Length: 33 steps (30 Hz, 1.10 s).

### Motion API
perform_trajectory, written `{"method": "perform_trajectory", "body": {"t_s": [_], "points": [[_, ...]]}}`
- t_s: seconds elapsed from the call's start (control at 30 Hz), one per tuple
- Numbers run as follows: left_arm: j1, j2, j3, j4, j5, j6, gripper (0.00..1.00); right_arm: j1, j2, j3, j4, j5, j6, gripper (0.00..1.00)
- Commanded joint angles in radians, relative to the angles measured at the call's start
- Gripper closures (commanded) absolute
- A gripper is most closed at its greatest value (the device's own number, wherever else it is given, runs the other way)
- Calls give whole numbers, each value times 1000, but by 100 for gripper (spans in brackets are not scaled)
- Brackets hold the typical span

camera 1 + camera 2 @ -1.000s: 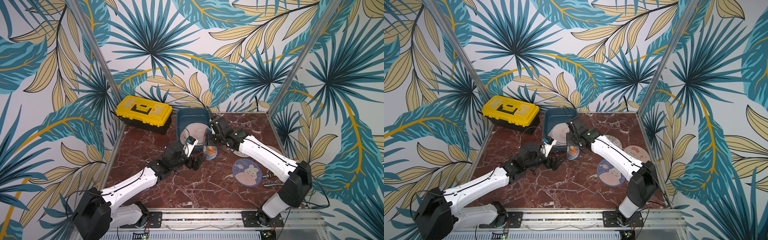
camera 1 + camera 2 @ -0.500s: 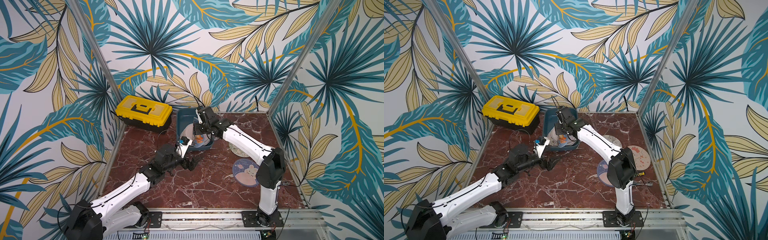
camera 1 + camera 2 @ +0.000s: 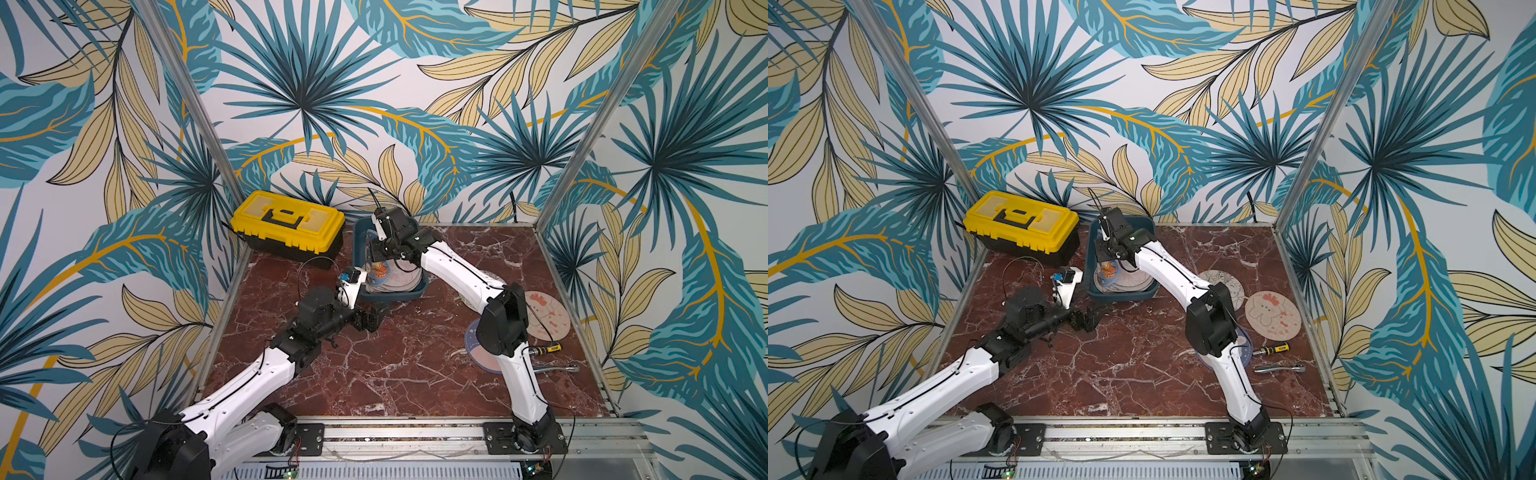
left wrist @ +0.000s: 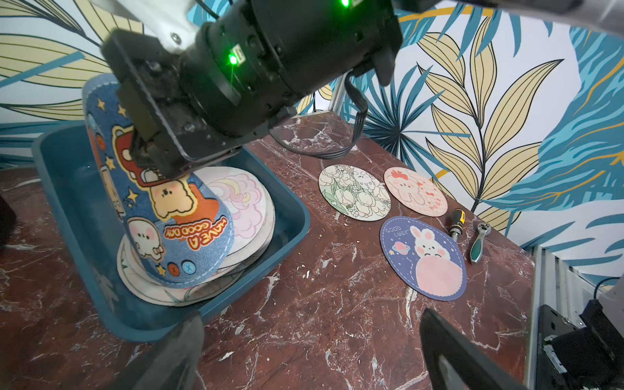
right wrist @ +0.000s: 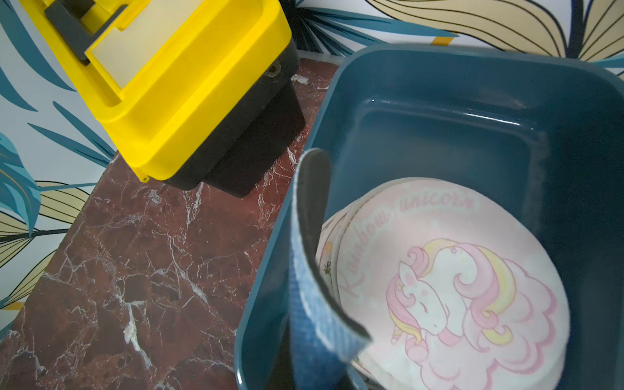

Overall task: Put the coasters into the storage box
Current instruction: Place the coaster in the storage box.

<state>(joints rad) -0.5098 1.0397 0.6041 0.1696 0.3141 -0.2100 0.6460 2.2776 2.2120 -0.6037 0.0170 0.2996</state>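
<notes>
Marble table (image 4: 337, 304), right gripper (image 4: 150, 160) pinching blue coaster (image 4: 175, 216) inside storage box (image 4: 290, 216)

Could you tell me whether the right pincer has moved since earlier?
Yes: the right pincer moved back from the storage box front rim to over its interior.

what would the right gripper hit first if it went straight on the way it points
Probably the left wall of the storage box, on the toolbox side: the right gripper, shut on the blue coaster, points down towards it. Depth is unclear.
</notes>
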Motion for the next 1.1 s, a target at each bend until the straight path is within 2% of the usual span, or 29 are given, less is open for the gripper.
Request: {"method": "perform_trajectory", "body": {"t_s": [0.0, 0.3, 0.7, 0.9, 1.07], "points": [[26, 5, -26, 37, 35, -17, 0, -16, 47, 46, -14, -20, 13, 100], [60, 47, -1, 39, 56, -22, 0, -66, 119, 54, -18, -14, 68, 99], [65, 110, 37, 40, 54, -28, 1, -101, 174, 54, -90, 121, 103, 90], [64, 147, 59, 41, 66, -33, 1, -105, 184, 55, -87, 126, 109, 63], [64, 168, 72, 39, 71, -34, 1, -109, 174, 54, -81, 110, 98, 48]]}}
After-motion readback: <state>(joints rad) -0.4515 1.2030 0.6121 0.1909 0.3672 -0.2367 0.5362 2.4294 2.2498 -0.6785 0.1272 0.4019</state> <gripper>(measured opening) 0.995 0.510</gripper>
